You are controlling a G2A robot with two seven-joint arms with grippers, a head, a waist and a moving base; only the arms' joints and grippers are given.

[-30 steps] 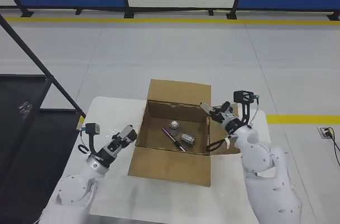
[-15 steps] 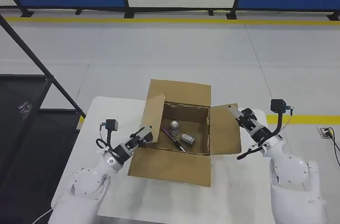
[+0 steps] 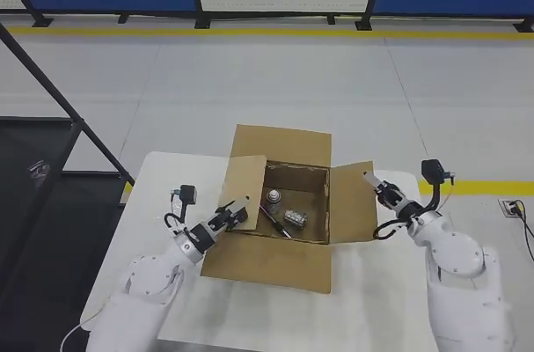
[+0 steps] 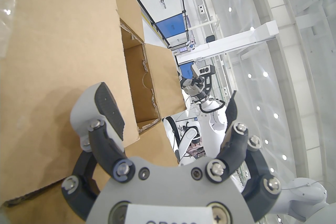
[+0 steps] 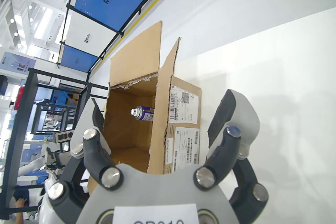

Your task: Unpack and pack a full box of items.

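Here, an open cardboard box (image 3: 265, 255) sits mid-way along a white table (image 3: 165, 176), with a spray can (image 3: 273, 195) standing inside. The left gripper (image 3: 234, 214) is at the box's left flap (image 3: 246, 180) and the right gripper (image 3: 378, 187) just beside the right flap (image 3: 352, 202), both with jaws spread wide.

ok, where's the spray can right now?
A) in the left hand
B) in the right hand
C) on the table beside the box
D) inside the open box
D: the spray can stands inside the open box, while the left hand and the right hand are both open and empty.
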